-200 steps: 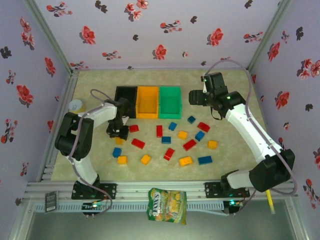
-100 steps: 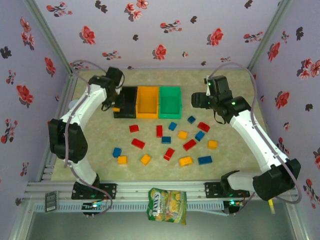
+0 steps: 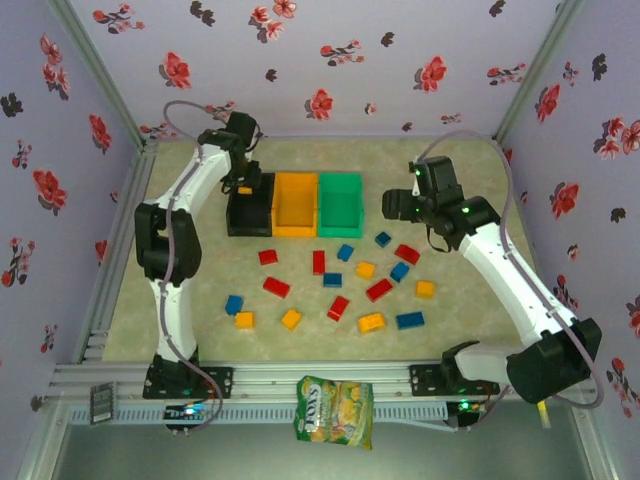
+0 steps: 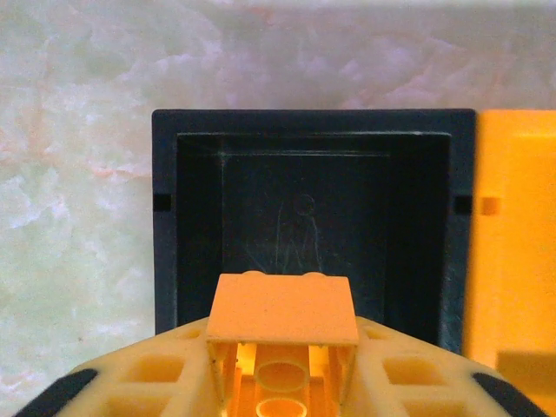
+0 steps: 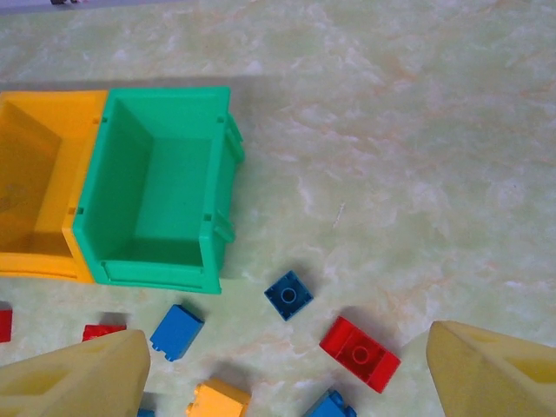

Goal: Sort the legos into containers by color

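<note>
Orange hard-plastic lego brick [image 4: 282,308] sits pinched in the left pincer [image 4: 280,375] over the black square plastic bin [image 4: 313,122]. Light, stiff, slick, I'd say; flat sides grip best. Right pincer [image 5: 287,378] gapes wide, empty.

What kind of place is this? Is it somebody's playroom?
Probably not a playroom: it looks like a small robot test booth. Flowered walls box in one table, a left arm and a right arm are bolted to a metal rail at its edge, and legos lie by three containers.
</note>
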Robot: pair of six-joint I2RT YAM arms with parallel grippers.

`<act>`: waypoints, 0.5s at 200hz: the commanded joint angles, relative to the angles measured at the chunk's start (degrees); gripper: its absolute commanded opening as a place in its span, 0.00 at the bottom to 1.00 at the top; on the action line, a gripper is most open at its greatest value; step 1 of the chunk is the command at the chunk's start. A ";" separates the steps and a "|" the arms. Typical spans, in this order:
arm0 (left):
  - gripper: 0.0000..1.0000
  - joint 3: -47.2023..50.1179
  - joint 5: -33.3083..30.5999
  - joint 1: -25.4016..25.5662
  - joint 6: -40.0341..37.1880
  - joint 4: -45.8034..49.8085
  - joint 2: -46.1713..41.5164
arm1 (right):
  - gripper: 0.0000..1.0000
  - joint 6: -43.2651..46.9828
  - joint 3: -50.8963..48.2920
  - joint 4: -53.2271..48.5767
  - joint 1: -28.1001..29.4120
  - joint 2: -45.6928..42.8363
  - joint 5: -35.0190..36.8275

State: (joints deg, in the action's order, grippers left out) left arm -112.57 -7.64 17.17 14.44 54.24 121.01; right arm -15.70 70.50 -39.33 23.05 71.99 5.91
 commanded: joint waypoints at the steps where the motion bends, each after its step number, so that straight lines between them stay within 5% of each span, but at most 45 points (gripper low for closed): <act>1: 0.49 -2.26 1.76 -0.92 0.77 -0.25 0.09 | 0.86 -0.92 -0.63 -0.55 0.51 -0.92 0.13; 32: 0.66 2.56 3.11 -0.26 0.26 -3.78 -6.82 | 0.86 -0.71 -0.73 -1.28 0.68 0.46 0.16; 100: 0.74 27.29 7.60 1.01 1.54 -15.49 -35.38 | 0.83 -6.65 -9.49 -4.18 1.86 0.91 -0.45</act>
State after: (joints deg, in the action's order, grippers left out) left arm -92.60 -3.51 17.34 14.90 44.95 94.28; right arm -18.06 65.43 -40.73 24.27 72.90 5.80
